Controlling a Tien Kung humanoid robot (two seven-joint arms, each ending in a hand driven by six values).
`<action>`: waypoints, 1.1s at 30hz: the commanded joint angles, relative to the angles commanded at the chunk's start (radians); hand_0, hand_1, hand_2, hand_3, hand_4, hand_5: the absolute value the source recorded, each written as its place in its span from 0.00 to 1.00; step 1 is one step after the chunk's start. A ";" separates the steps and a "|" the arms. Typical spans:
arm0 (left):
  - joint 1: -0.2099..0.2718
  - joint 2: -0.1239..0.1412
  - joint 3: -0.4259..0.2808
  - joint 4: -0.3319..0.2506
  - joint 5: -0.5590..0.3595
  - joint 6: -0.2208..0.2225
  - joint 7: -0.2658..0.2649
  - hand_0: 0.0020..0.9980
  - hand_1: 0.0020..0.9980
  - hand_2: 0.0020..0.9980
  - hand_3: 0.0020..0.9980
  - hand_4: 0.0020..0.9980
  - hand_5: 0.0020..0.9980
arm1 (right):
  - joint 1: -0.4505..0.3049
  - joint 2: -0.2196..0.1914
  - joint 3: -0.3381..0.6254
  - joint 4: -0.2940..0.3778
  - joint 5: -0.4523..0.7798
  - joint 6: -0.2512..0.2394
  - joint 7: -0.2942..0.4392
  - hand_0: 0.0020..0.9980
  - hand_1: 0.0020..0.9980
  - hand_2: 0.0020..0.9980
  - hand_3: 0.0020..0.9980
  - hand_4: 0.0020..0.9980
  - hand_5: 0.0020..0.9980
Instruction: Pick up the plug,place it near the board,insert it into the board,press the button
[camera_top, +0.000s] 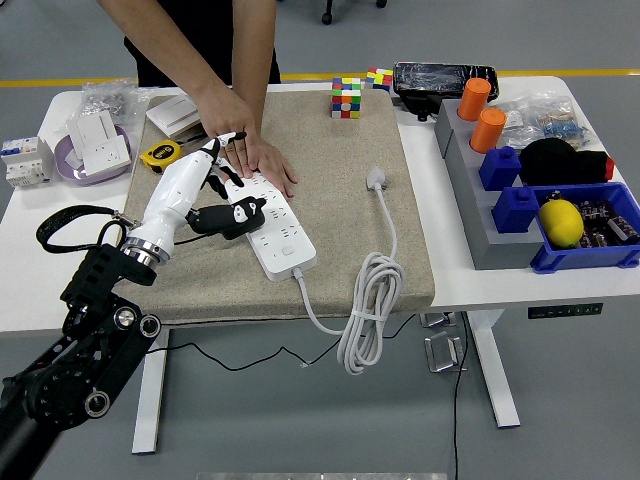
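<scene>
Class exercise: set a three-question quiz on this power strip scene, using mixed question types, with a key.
1. True or false: the person's hand rests on the far end of the white power strip.
2. Which robot hand is over the strip? A. the left hand B. the right hand C. both
3. Fill in: the black plug sits on top of the ___.

Key: 1 true; 2 A; 3 power strip.
</scene>
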 joint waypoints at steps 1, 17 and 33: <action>-0.008 0.001 -0.002 0.010 -0.039 -0.037 0.024 0.86 0.95 0.98 1.00 1.00 0.49 | 0.000 0.000 0.000 0.000 0.001 0.000 0.000 0.86 0.86 0.83 0.83 1.00 1.00; -0.077 0.028 0.057 0.119 0.357 0.053 0.067 0.95 0.97 0.94 0.94 1.00 0.57 | 0.003 0.002 0.001 0.000 0.001 -0.003 -0.001 0.86 0.86 0.83 0.83 1.00 1.00; -0.095 0.007 0.056 0.250 0.357 0.019 0.063 1.00 0.98 0.90 0.89 1.00 0.59 | -0.008 -0.004 -0.011 0.001 0.011 -0.011 -0.001 0.86 0.86 0.83 0.83 1.00 1.00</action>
